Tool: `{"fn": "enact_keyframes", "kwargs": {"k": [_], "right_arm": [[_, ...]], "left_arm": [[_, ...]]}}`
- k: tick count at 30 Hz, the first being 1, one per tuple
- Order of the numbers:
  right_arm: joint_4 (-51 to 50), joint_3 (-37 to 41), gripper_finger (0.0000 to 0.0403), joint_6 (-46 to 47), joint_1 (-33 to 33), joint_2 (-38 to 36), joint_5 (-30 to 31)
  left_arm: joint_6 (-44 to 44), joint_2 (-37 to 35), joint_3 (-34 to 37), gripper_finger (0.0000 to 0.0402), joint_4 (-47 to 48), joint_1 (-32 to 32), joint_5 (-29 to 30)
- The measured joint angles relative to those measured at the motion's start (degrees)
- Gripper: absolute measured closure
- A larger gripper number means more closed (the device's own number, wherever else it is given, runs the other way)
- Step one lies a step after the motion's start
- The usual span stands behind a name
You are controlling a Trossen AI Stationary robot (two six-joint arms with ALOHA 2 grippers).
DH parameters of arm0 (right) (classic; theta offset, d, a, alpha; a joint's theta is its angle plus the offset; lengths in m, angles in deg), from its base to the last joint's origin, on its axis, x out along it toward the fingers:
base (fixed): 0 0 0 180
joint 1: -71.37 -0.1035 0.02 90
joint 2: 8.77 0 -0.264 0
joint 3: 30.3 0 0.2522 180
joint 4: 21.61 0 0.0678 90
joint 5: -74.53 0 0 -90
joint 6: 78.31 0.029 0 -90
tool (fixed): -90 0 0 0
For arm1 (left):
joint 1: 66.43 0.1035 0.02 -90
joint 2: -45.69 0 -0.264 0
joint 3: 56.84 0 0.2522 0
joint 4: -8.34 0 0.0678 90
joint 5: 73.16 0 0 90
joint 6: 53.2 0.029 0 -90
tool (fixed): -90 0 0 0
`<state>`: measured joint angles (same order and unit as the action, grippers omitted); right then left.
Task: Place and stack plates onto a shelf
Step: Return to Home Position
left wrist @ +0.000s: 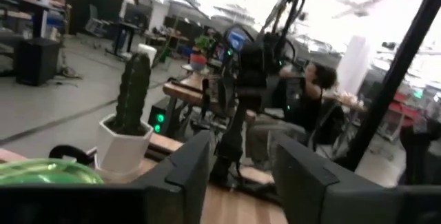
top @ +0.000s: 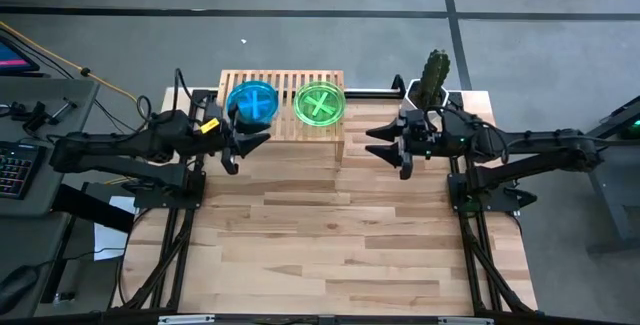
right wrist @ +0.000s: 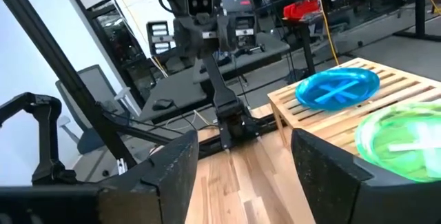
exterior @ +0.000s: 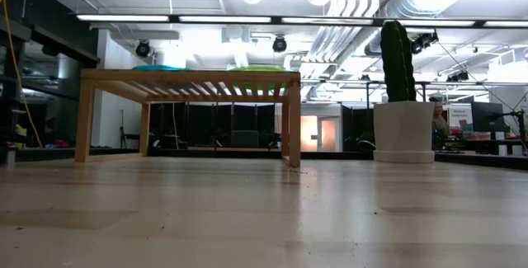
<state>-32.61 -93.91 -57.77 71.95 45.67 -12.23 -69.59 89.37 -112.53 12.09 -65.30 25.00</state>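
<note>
Two stacks of plates rest flat on the bamboo shelf's [top: 283, 127] slatted top: a cyan-blue stack [top: 251, 102] toward its left end and a yellow-green stack [top: 320, 103] toward its right end. From table height both stacks show as thin rims above the shelf top [exterior: 190, 74]. My left gripper [top: 252, 142] hovers open over the left part of the shelf's front edge, near the blue stack. My right gripper [top: 378, 141] hovers open to the right of the shelf, clear of it. The right wrist view shows both stacks, blue [right wrist: 337, 88] and green [right wrist: 403, 138].
A cactus in a white pot [top: 432, 83] stands at the table's far right corner, behind my right gripper. The wooden tabletop [top: 330, 235] spreads out toward the near edge. A seated person [left wrist: 303, 100] shows in the room beyond the table.
</note>
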Motion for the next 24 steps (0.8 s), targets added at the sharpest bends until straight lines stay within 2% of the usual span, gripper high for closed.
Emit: {"fn": "enact_keyframes", "kwargs": {"k": [3,8,15,24], "right_arm": [[0.1,0.0,0.0202,0.0,0.0,-0.2,-0.1],[-0.4,0.0,0.0259,0.0,0.0,-0.3,-0.2],[-0.5,0.0,0.0308,0.4,0.0,-0.3,-0.4],[-0.9,0.0,0.032,0.0,0.0,-0.3,-0.7]], "left_arm": [[0.7,-0.7,0.0,0.0299,2.4,0.0,-2.2],[3.6,-1.7,0.0,0.0389,5.3,0.0,-5.9],[3.4,-7.7,7.2,0.04,0.4,0.0,-6.2],[1.4,-18.4,16.9,0.0401,-3.4,0.0,-5.9]]}}
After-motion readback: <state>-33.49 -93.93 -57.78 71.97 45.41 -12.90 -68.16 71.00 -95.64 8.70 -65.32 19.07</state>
